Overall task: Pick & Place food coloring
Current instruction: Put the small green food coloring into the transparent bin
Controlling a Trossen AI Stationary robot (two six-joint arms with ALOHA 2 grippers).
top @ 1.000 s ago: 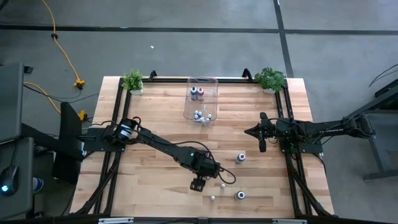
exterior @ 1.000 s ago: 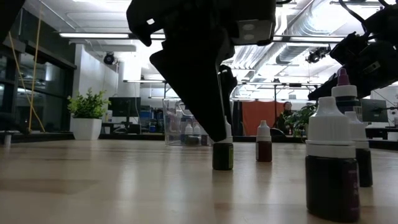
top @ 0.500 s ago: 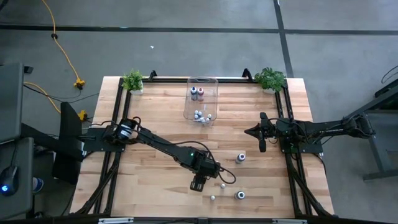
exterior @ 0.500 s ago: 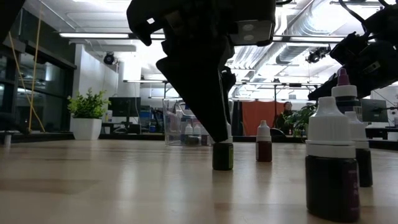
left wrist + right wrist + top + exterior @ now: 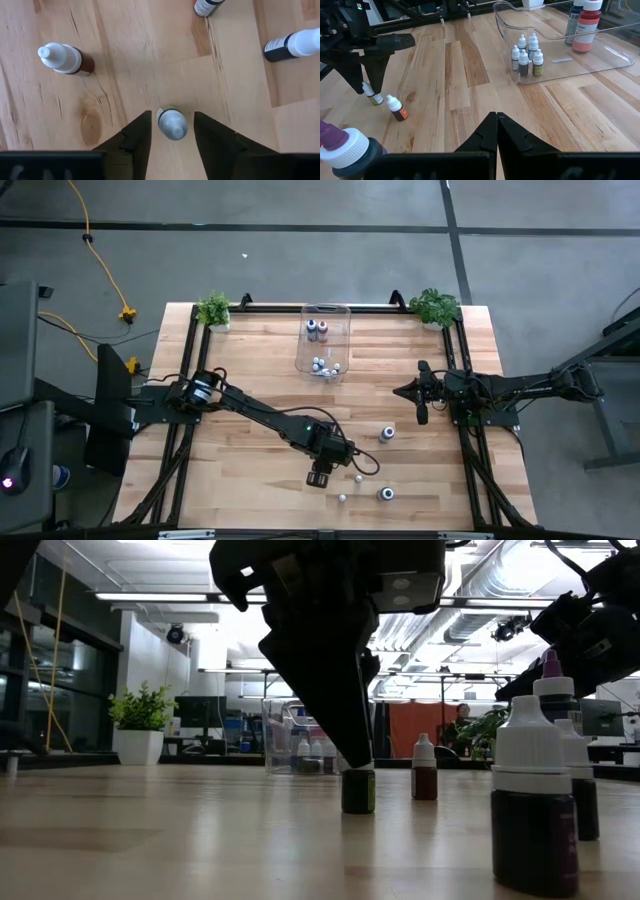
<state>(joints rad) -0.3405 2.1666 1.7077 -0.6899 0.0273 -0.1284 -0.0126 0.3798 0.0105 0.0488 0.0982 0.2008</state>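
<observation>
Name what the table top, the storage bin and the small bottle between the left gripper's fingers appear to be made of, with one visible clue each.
Table top: wood, probably sealed; joined planks with grain and knots.
Bin: clear, glossy plastic; the bottles inside show through its wall.
Small bottle, between the open left gripper fingers: likely plastic, with a smooth whitish cap; its body is mostly hidden.

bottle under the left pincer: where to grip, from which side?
Grip the white cap from straight above. The bottle stands upright on the table, and the left pincer is open with a finger on either side of the cap. Neighbouring bottles stand apart, so closing looks safe.
</observation>
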